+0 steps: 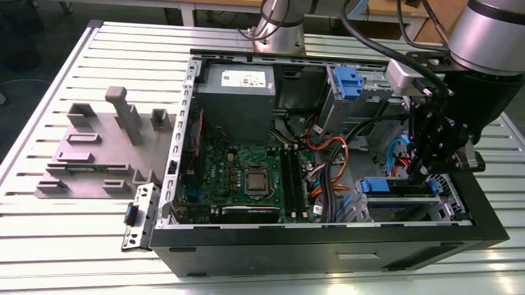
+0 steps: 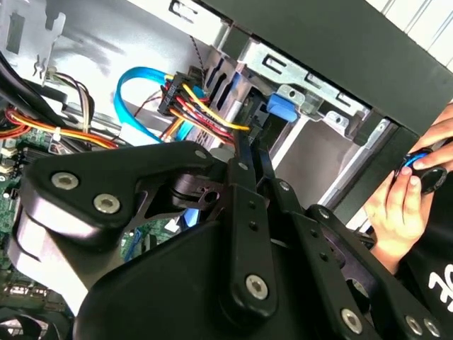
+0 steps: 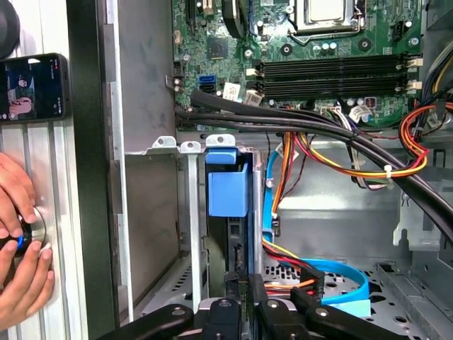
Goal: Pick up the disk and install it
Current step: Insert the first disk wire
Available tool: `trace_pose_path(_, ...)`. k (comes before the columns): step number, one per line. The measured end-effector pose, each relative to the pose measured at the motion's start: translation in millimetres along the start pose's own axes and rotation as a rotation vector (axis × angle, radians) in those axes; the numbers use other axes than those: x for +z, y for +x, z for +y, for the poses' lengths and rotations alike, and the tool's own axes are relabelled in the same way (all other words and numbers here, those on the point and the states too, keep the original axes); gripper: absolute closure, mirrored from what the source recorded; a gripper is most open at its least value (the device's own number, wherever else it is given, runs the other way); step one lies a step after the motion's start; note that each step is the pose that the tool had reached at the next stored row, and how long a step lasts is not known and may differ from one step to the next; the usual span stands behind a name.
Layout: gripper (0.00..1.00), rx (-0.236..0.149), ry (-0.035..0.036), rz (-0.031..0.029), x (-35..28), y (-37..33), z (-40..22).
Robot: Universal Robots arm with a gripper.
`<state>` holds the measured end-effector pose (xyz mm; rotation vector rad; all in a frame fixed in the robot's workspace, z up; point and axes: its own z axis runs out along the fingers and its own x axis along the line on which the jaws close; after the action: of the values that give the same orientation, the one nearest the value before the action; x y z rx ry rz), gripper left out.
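Black linkage of the gripper, lower centre of the first wrist view, nearest the lens. State of the jaws: cannot tell whether clamped on the disk or merely set against its end.

Directly ahead, the disk: on edge in the drive cage, blue rail tab plain at centre frame. Long axis straight away from the jaws and in line with them. Judged well into its slot, not loose on the bench.

Beside it, right of centre: blue data cable looped low, then the orange-and-yellow wire bundle crossing above.

Farthest, top of frame: green motherboard.

Lower left edge, outside the case wall: a person's hand on a round control, with a phone above it.

Exterior view, same order:
- Computer case, open side up, on the slatted bench.
- Gripper and disk together at the lower right bay; single arm, so no choice of side.
- Grey power-supply box toward the top.
- Grey fixture at left, well apart from the work.
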<state>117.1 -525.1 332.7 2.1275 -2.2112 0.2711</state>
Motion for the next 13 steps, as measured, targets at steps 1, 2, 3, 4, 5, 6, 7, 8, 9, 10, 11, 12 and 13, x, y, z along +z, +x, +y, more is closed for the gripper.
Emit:
trace_pose_path(1, 0.84, 0.000, 0.0000, -0.0007, 0.1, 0.5, 0.0)
trace_pose_path(2, 0.84, 0.000, -0.0001, -0.0034, 0.1, 0.9, 0.0)
trace_pose_path(3, 0.84, 0.001, -0.0003, -0.0077, 0.2, 1.2, 0.1)
trace_pose_path(4, 0.84, 0.001, -0.0005, -0.0114, 0.2, 1.5, 0.1)
trace_pose_path(5, 0.84, 0.001, -0.0006, -0.0134, 0.3, 1.7, 0.2)
trace_pose_path(6, 0.84, 0.001, -0.0006, -0.0150, 0.4, 2.1, 0.4)
trace_pose_path(7, 0.84, 0.000, -0.0006, -0.0163, 0.5, 2.5, 0.4)
trace_pose_path(8, 0.84, 0.000, -0.0006, -0.0168, 0.6, 3.0, 0.4)
trace_pose_path(9, 0.84, 0.000, -0.0006, -0.0167, 0.7, 3.7, 0.4)
trace_pose_path(10, 0.84, 0.000, -0.0005, -0.0169, 0.8, 4.2, 0.4)
trace_pose_path(11, 0.84, -0.001, -0.0004, -0.0170, 0.9, 4.5, 0.5)
trace_pose_path(12, 0.84, -0.002, -0.0002, -0.0172, 0.9, 4.7, 0.5)
trace_pose_path(13, 0.84, -0.003, 0.0000, -0.0177, 0.9, 4.8, 0.5)
